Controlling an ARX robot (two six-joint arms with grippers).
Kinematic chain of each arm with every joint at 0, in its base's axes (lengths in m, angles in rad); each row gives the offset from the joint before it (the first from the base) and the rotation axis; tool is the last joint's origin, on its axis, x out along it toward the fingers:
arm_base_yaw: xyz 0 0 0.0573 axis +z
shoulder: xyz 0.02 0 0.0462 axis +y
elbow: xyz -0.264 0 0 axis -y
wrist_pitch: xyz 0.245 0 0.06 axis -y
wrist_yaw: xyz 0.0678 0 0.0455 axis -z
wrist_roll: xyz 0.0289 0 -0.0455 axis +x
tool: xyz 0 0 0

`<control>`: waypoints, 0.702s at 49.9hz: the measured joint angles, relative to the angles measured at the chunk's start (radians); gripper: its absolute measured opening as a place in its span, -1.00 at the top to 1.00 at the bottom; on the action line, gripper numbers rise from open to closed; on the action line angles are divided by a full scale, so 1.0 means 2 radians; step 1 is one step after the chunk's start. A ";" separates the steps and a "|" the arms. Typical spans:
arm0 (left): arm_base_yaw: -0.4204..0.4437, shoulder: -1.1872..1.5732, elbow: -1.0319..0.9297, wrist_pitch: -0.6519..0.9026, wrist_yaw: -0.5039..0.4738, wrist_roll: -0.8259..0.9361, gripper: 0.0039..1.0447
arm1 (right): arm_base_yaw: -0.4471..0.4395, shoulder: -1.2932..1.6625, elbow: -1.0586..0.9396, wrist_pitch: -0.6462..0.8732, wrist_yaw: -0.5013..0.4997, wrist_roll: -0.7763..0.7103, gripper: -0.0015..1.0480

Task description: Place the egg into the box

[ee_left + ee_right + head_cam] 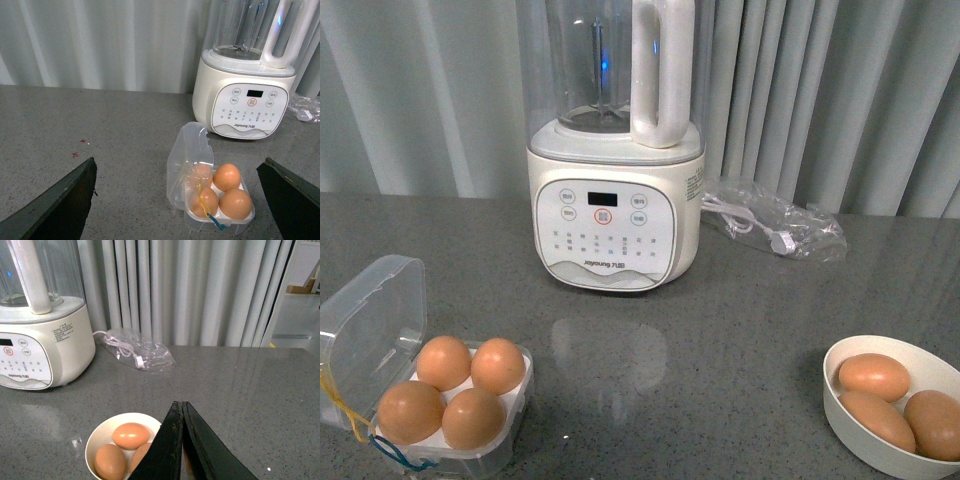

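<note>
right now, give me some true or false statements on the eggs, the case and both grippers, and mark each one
1. The clear egg case holds four brown eggs. True.
2. Its lid is closed over them. False: the lid stands open.
3. The white bowl holds three eggs. True.
4. The left gripper is shut. False: its fingers are wide apart.
5. The right gripper holds an egg. False: its fingers are pressed together with nothing between them.
</note>
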 joint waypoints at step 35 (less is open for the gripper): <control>0.000 0.000 0.000 0.000 0.000 0.000 -0.87 | 0.000 -0.139 0.000 -0.142 -0.001 0.000 0.94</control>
